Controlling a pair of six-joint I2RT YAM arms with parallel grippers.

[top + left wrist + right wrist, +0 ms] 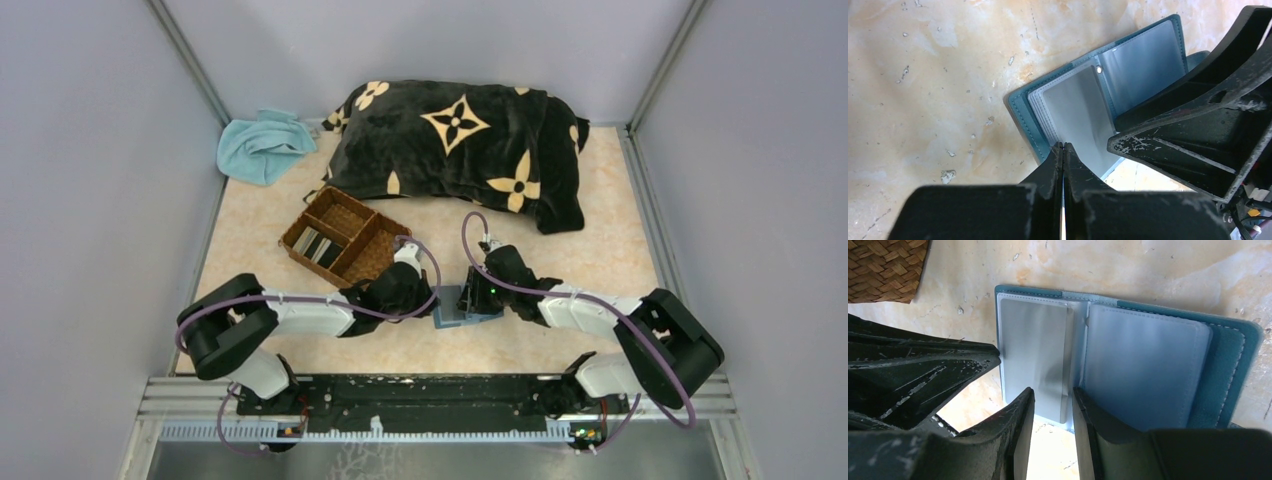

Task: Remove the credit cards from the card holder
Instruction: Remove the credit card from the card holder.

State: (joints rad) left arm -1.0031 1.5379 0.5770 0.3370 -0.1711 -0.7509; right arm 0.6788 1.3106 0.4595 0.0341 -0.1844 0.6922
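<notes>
The job is partway along. The card holder (465, 305) lies open flat on the table (600, 250), between the two arms and just in front of the woven tray (372, 250). A few loose cards (315, 243) already sit in the tray's left compartment.

The step in hand looks like pulling the next one out. A grey card (1033, 352) sits in the left-hand sleeve of the card holder. The left gripper (1063, 146) is clenched, with its tips pressed together right at that card's near edge. Whether the edge is actually caught between them cannot be told. The right gripper (1053, 410) stands with its fingers apart and grasps nothing. Its fingers come down on either side of the card's corner by the fold, seemingly placed to steady the holder.

The next move probably calls for a straight slide along the sleeve's length while the holder is kept pinned, since the whole thing is light and could drag along.

The cover is teal, leather-like, stitched along the rim and round-cornered. Inside are cloudy clear plastic sleeves (1143, 370) that are smooth and slightly glossy. The card is thin, stiff and matte. The tabletop is pale marbled stone-look and scuffed, and the tray is brown wicker. A black blanket (460, 140) with tan flowers and a soft turquoise cloth (262, 148) lie at the back.
</notes>
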